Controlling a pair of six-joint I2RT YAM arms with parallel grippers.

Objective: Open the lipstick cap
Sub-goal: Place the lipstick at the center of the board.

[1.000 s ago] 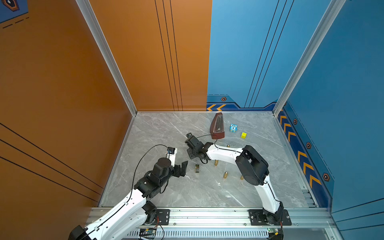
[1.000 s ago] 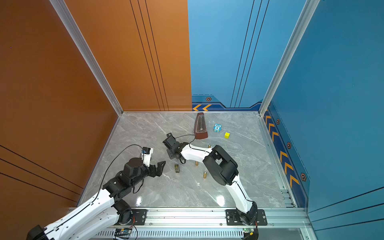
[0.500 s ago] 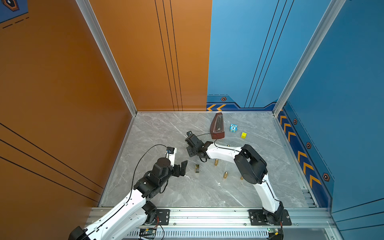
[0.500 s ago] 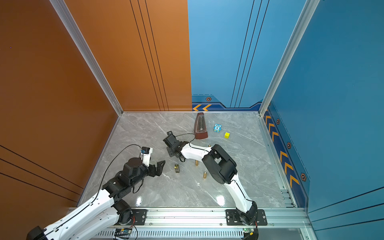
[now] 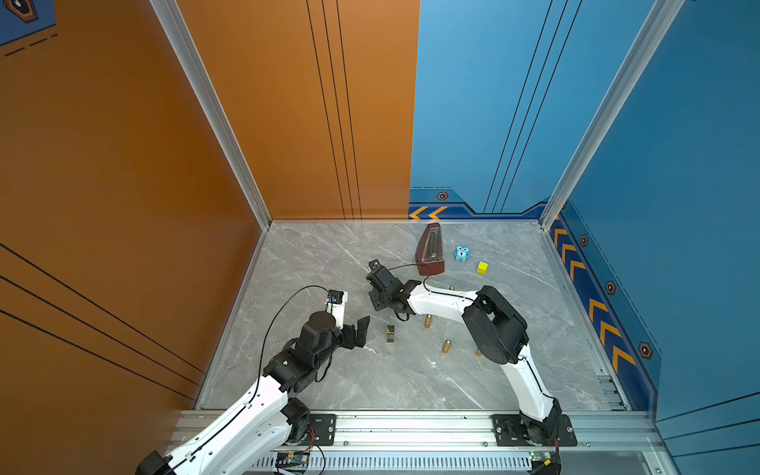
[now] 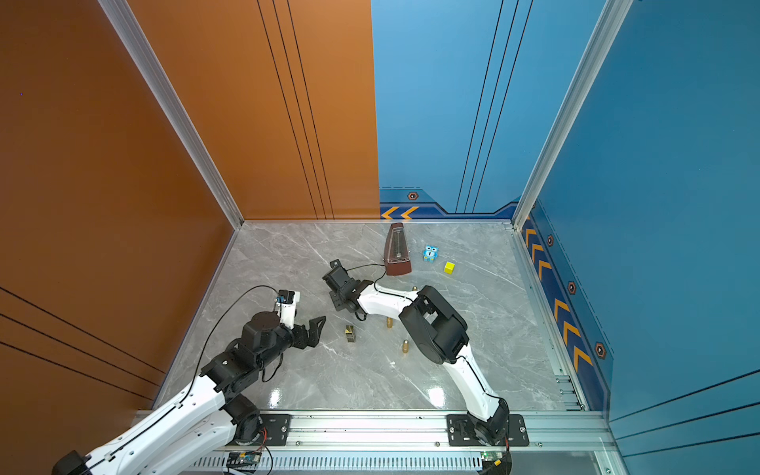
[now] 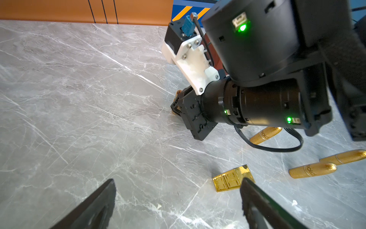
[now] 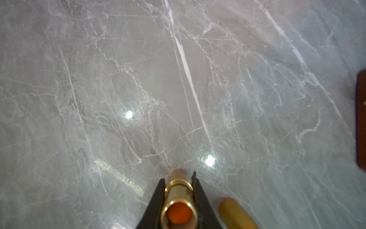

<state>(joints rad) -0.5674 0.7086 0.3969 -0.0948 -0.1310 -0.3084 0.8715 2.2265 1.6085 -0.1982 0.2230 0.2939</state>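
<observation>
Right gripper (image 8: 178, 177) clamps a closed gold lipstick tube (image 8: 179, 200).
Left gripper (image 7: 177, 180) spread wide, just beside the square gold case (image 7: 227, 181).

The table (image 5: 329, 255) is flat grey stone with thin white lines, like marble. It is shiny, and bright spots of light show on it. Near the back a brown metronome (image 5: 429, 251) stands upright. Just beside it sits a little blue owl block (image 5: 462, 253) with a 1 on it. Near that is a yellow cube (image 5: 482, 267). In the middle a square gold lipstick case (image 5: 390, 333) lies flat. Near it a round gold lipstick (image 5: 428, 321), shaped like a bullet, lies on its side. Another gold lipstick (image 5: 446, 346) lies a bit closer to the front. A small gold tip (image 5: 451, 288) shows farther back, mostly hidden.
</observation>
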